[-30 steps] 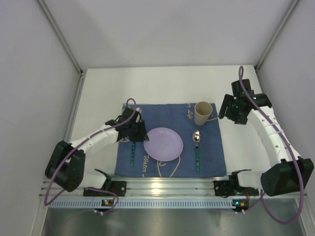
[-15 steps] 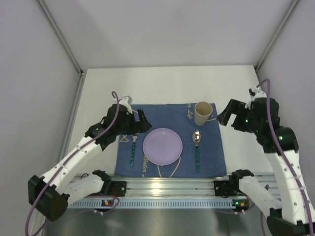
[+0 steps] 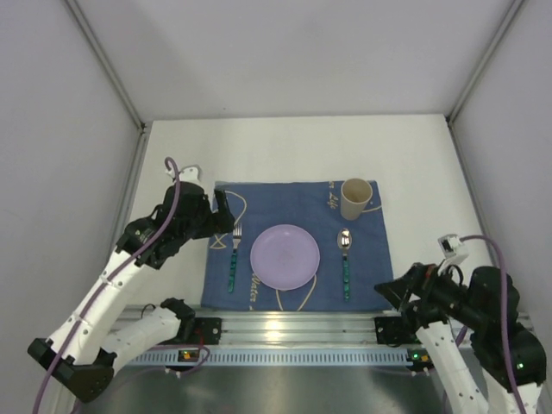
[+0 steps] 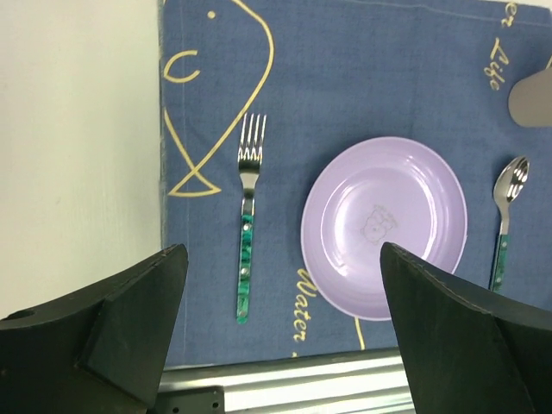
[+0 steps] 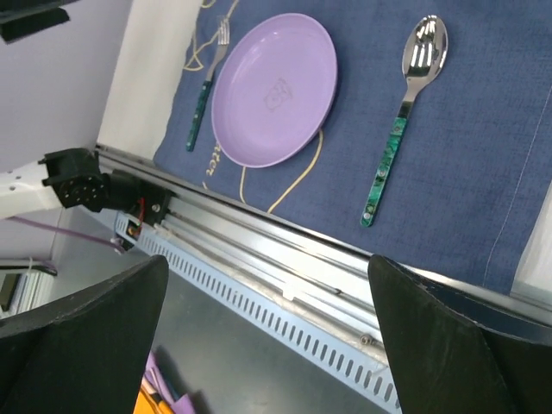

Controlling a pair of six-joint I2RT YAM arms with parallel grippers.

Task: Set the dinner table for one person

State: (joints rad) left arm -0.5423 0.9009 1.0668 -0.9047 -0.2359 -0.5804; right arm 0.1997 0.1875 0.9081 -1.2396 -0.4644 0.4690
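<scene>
On the white dinner table (image 3: pixel 285 151) lies a blue mat (image 3: pixel 285 203). A lilac plate (image 3: pixel 285 256) sits in the mat's middle, with a green-handled fork (image 3: pixel 233 259) to its left and a matching spoon (image 3: pixel 345 259) to its right. A beige cup (image 3: pixel 355 198) stands at the mat's far right corner. My left gripper (image 3: pixel 222 216) hovers open and empty above the mat's left edge; its wrist view looks down on the fork (image 4: pixel 247 216) and plate (image 4: pixel 384 226). Over the rail at the near right, my right gripper (image 3: pixel 386 295) hangs open and empty.
A ribbed aluminium rail (image 3: pixel 293 326) runs along the near edge, with the arm bases bolted on it. White walls close in the table on the left, back and right. The right wrist view shows the rail (image 5: pixel 285 259) and a dark floor below it.
Both arms have pulled away from the mat and their jaws have opened wide. The left arm rose and moved left; the right arm swung back from beside the cup to the near right corner.
</scene>
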